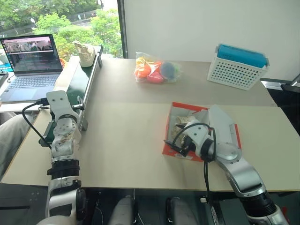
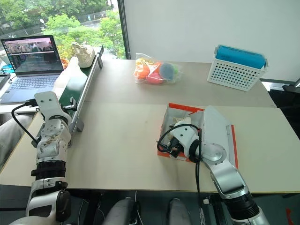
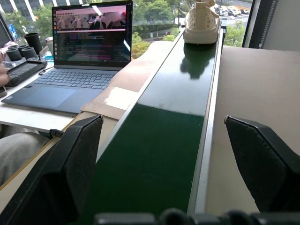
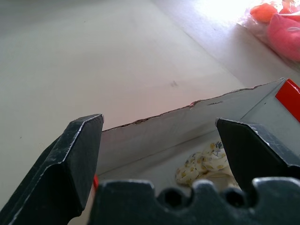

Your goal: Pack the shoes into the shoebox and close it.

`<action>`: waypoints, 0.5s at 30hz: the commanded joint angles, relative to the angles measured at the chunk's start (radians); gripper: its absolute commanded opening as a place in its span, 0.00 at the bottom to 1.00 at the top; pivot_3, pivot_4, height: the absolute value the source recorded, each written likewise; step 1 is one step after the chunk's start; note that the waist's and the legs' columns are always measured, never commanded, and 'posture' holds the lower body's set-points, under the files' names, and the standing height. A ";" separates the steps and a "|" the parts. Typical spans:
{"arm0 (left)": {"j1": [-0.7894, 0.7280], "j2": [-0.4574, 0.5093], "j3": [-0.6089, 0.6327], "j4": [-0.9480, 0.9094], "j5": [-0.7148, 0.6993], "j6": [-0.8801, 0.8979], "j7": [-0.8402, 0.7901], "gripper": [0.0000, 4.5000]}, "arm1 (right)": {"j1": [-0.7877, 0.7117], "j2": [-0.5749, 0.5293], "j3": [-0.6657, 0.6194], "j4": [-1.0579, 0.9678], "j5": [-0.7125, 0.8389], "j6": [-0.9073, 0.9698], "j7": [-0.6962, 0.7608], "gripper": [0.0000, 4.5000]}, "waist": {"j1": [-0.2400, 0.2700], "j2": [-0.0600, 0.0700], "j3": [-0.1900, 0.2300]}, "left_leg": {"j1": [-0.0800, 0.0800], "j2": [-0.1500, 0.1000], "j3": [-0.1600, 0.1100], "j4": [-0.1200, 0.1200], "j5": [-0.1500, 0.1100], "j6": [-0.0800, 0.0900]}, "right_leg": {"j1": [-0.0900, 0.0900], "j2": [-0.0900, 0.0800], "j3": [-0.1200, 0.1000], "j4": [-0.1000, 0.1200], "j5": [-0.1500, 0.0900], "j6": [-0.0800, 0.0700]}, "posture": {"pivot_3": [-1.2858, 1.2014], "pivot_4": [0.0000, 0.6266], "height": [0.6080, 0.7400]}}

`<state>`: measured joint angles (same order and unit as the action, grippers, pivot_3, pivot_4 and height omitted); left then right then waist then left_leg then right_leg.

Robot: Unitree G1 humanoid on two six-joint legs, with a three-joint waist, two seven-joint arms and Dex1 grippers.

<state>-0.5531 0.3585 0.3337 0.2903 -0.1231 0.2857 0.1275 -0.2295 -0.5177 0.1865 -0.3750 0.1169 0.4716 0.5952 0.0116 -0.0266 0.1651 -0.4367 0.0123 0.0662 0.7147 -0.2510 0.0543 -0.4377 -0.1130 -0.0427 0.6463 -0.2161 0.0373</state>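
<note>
Shoebox (image 1: 187, 115) lengthwise away from robot, lid open rightward.

Right pincer (image 4: 159, 154) open wide, fingers (image 4: 70, 164) spread over the shoebox (image 4: 187, 126). Whitish box wall runs between them, red outside at one corner. Cream shoe (image 4: 206, 164) lies inside. Pale table (image 4: 93, 56) beyond; orange and pink items (image 4: 276, 23) far off.

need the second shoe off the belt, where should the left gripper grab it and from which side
Probably across the body of the shoe, a finger on each flank, coming straight along the green belt. It stands upright at the belt's far end with a narrow end toward the open left gripper, so its sides are free. The narrow middle looks like the firmest hold; the open collar on top may crumple.
</note>
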 commanded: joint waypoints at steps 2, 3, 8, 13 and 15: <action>-0.017 0.014 -0.003 0.000 0.010 0.011 -0.003 0.99 | -0.014 0.012 -0.015 -0.024 -0.002 0.010 -0.016 1.00 | 0.000 0.000 0.000 | 0.000 0.000 0.000 0.000 0.000 0.000 | 0.000 0.000 0.000 0.000 0.000 0.000 | 0.52 0.24 0.73; -0.018 0.013 -0.001 0.003 0.008 0.013 -0.003 0.99 | -0.014 0.013 -0.015 -0.024 -0.003 0.012 -0.018 1.00 | 0.000 0.000 0.000 | 0.000 0.000 0.000 0.000 0.000 0.000 | 0.000 0.000 0.000 0.000 0.000 0.000 | 0.52 0.24 0.73; -0.025 0.024 0.000 0.050 0.005 0.052 -0.010 0.99 | -0.024 0.035 -0.028 -0.022 0.003 0.046 -0.042 1.00 | 0.000 0.000 0.000 | 0.000 0.000 0.000 0.000 0.000 0.000 | 0.000 0.000 0.000 0.001 0.000 0.000 | 0.52 0.24 0.73; -0.033 0.039 -0.008 0.082 0.004 0.069 -0.042 0.99 | -0.029 0.047 -0.021 -0.029 -0.001 0.054 -0.053 1.00 | 0.000 0.000 0.000 | 0.000 0.000 0.000 0.000 0.000 0.000 | 0.000 0.000 0.000 0.001 0.000 0.000 | 0.52 0.24 0.73; -0.035 0.041 -0.009 0.090 0.004 0.067 -0.049 0.99 | -0.028 0.049 -0.020 -0.030 -0.003 0.056 -0.057 1.00 | -0.001 0.000 0.000 | 0.000 0.000 0.000 0.000 0.000 -0.001 | 0.000 0.000 0.000 0.001 0.000 0.000 | 0.52 0.24 0.73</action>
<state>-0.5612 0.3818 0.3279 0.3912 -0.1232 0.3545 0.0880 -0.2451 -0.4743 0.1832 -0.3751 0.1184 0.5291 0.5467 0.0109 -0.0267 0.1651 -0.4365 0.0122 0.0663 0.7148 -0.2507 0.0538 -0.4377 -0.1129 -0.0427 0.6471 -0.2161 0.0374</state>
